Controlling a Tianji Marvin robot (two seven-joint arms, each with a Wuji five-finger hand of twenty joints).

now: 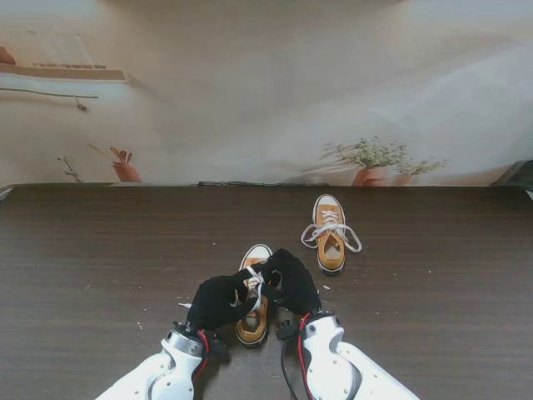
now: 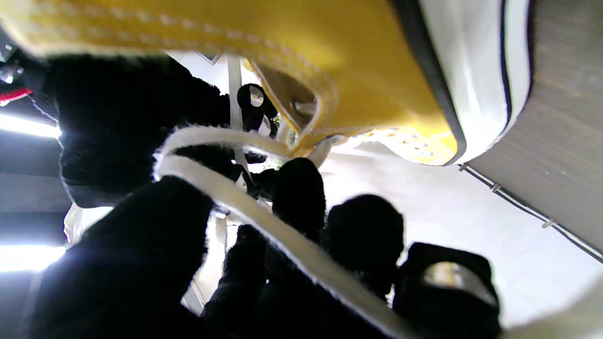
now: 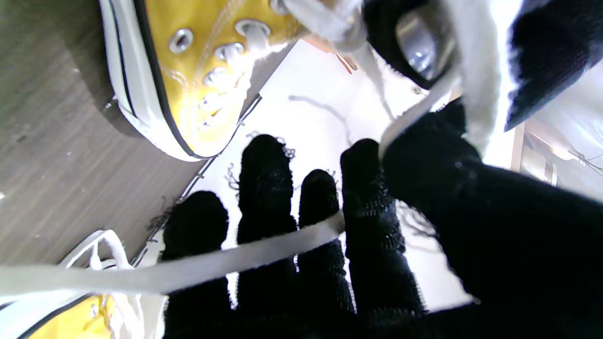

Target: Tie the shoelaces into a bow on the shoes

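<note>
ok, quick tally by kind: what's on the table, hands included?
Yellow shoes: 2, near shoe under the hands, far shoe to the right, farther from me
Black-gloved hands: 2, left hand, right hand, both on the near shoe's white laces
Total: 4

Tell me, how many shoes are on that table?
2: the near shoe sits between both hands, and the far shoe lies farther out, to the right. None seems hidden.

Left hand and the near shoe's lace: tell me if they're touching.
Touching. The left wrist view shows the white lace lying across the black-gloved fingers of the left hand, running from the yellow shoe.
</note>
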